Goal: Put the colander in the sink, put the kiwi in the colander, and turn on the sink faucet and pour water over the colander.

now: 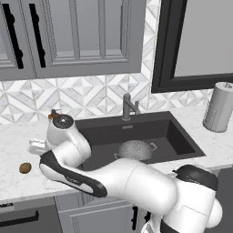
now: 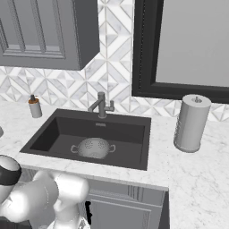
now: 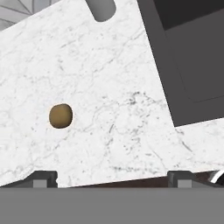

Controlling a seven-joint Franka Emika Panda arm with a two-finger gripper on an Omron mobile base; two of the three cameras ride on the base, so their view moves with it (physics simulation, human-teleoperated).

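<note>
Gripper [image 3: 112, 179] fingers [image 3: 43, 178] show as two small dark tips spread far apart near the bottom of the hand view, with bare marble between them, so the jaws stand wide and hold nothing. From the left base view the white arm reaches left across the front of the counter, and the hand hangs over the countertop [image 1: 18, 145] to the left of the sink [image 1: 182, 141]; the finger tips themselves are hidden behind the wrist there. On the marble, well apart from the sink's edge, lies the kiwi [image 1: 25, 168], a small brown oval, alone on the stone; the hand view puts it [image 3: 61, 116] left of centre, above the left finger tip and not between the fingers. Inside the dark basin sits the colander [image 1: 135, 149], upright on the sink floor toward the front, its holed bowl and loop handles plain in the right base view [image 2: 93, 148]. Behind the basin, at the middle of the back rim, stands the sink faucet [image 1: 129, 107], spout angled over the sink. A soap dispenser [image 2: 34, 107] stands at the back left corner of the sink, by the tiled wall, and a paper towel roll [image 2: 192, 123] stands upright on the counter to the right, near the dark window frame [image 2: 138, 49]. Grey cabinets [image 1: 77, 36] hang above the counter on the left.
</note>
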